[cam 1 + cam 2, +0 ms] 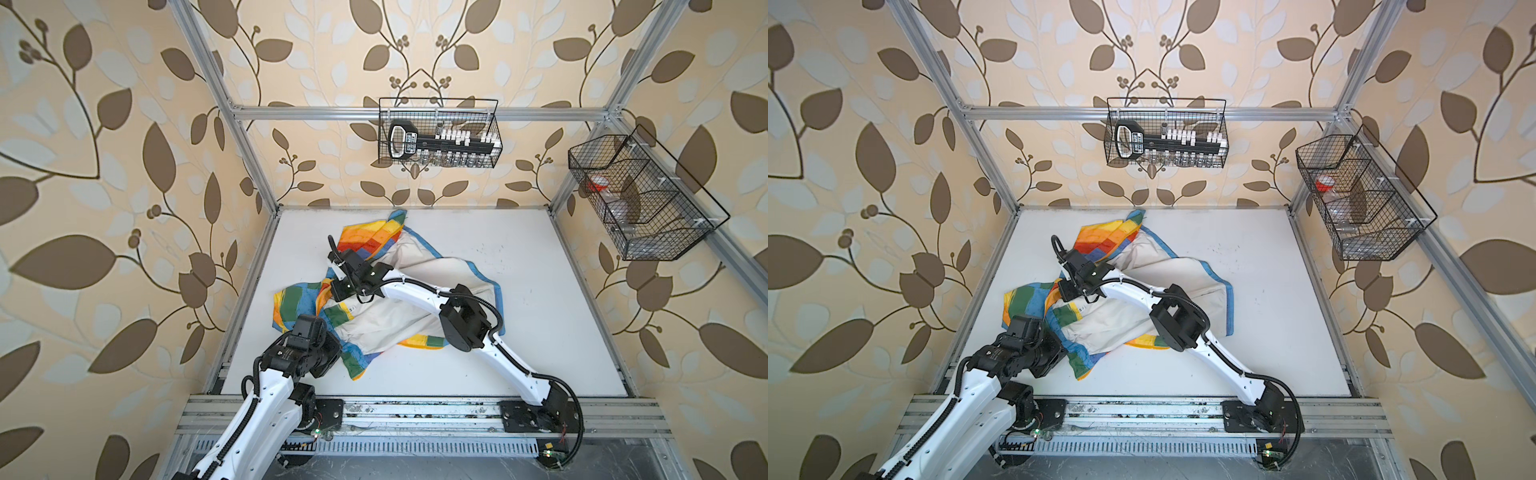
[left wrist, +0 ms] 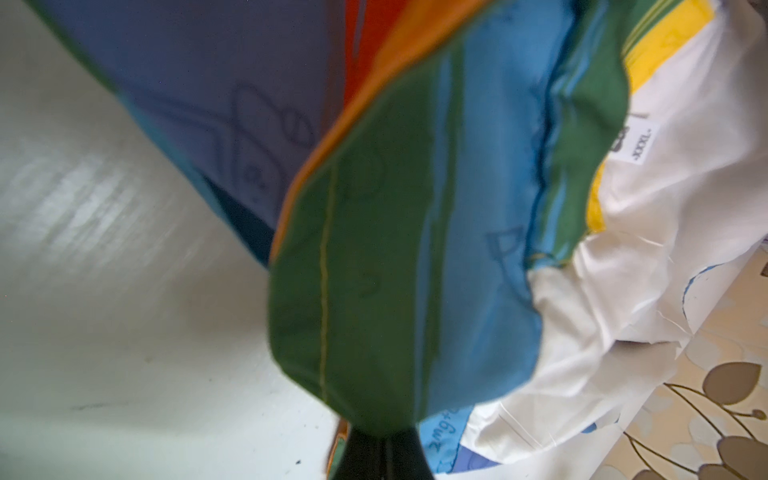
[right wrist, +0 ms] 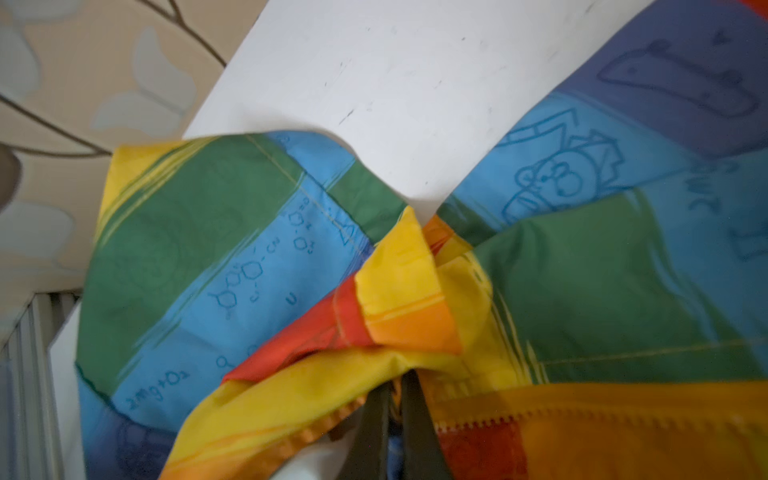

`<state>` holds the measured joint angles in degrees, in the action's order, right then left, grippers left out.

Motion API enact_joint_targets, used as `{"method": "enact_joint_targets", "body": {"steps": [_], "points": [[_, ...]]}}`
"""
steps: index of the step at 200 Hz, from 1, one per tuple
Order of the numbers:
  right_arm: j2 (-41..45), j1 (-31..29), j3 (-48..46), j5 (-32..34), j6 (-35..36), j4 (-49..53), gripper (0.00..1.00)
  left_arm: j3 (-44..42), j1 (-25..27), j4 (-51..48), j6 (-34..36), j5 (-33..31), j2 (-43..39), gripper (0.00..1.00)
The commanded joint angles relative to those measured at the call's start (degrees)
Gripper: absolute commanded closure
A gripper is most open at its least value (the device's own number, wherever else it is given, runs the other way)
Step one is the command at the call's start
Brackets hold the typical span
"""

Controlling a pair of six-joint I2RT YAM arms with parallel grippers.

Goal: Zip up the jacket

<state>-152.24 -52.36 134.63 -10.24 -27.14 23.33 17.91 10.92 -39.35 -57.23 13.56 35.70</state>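
Observation:
The jacket [image 1: 419, 257] [image 1: 1144, 257] lies crumpled on the white table, with its off-white lining up and rainbow blocks at its edges. My left gripper [image 1: 332, 332] [image 1: 1055, 329] is at the jacket's near-left corner. In the left wrist view the left gripper [image 2: 380, 440] is shut on a fold of green and blue fabric [image 2: 353, 270]. My right gripper [image 1: 333, 287] [image 1: 1060, 286] reaches across to the jacket's left middle. In the right wrist view the right gripper [image 3: 395, 390] is shut on a bunched yellow fold beside the orange zipper teeth [image 3: 540, 415].
A wire basket [image 1: 440, 133] with a black tool hangs on the back wall. Another wire basket [image 1: 640, 199] hangs on the right wall. Bare white table [image 1: 540, 311] lies right of the jacket. Aluminium posts frame the table and a rail [image 1: 415, 411] runs along the front.

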Motion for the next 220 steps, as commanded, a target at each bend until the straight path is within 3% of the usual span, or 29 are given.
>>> {"method": "enact_joint_targets", "body": {"steps": [1,41,82,127,164,197,220], "points": [[6.06,2.86,-5.7,-5.3,-5.43,-6.52,1.0,2.81,0.33,-1.69,-0.17,-0.86,-0.98,1.0],[24.77,6.19,-18.42,-7.05,-5.82,-14.03,1.0,14.36,0.33,-3.56,4.55,-8.43,3.83,1.0],[39.81,10.37,-18.61,-6.67,-1.8,-6.65,1.0,31.09,0.33,-5.28,13.78,-15.82,11.94,1.0],[52.33,18.26,-12.82,-5.96,1.01,1.5,1.0,58.39,0.31,-7.25,25.57,-23.49,25.07,1.0],[54.45,24.38,1.66,-7.79,4.17,13.57,1.0,82.73,0.16,-8.38,29.79,-22.07,37.95,1.0],[60.49,27.41,3.41,-8.42,4.55,14.23,1.0,101.64,0.22,-8.77,30.33,-18.01,45.24,1.0],[64.53,28.25,3.97,-10.27,3.68,13.47,1.0,107.21,0.27,-5.98,29.34,-13.43,45.96,1.0]]}}
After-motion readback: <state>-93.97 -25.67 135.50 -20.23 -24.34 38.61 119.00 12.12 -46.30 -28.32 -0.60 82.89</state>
